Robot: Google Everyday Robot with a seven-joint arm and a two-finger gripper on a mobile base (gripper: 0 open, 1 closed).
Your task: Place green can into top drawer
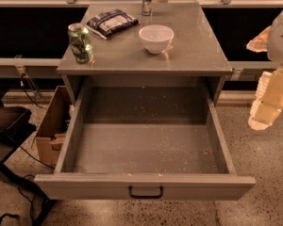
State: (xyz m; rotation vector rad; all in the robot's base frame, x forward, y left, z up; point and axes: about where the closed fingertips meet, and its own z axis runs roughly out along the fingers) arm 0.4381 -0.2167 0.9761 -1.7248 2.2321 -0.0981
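The green can (80, 42) stands upright near the front left corner of the grey cabinet top (198, 55). The top drawer (75, 140) is pulled fully out below it; its speckled floor is bare and its dark bar handle (145, 192) faces me. My gripper (265, 108) hangs at the right edge of the view, beside the drawer's right wall and apart from it, far to the right of the can. It holds nothing that I can see.
On the cabinet top are a white bowl (155, 37), a blue-white snack bag (112, 22) and a tall slim silver-blue can (146, 1) at the back. A cardboard box (51, 126) sits on the floor left of the drawer, with dark equipment and cables (7, 126) further left.
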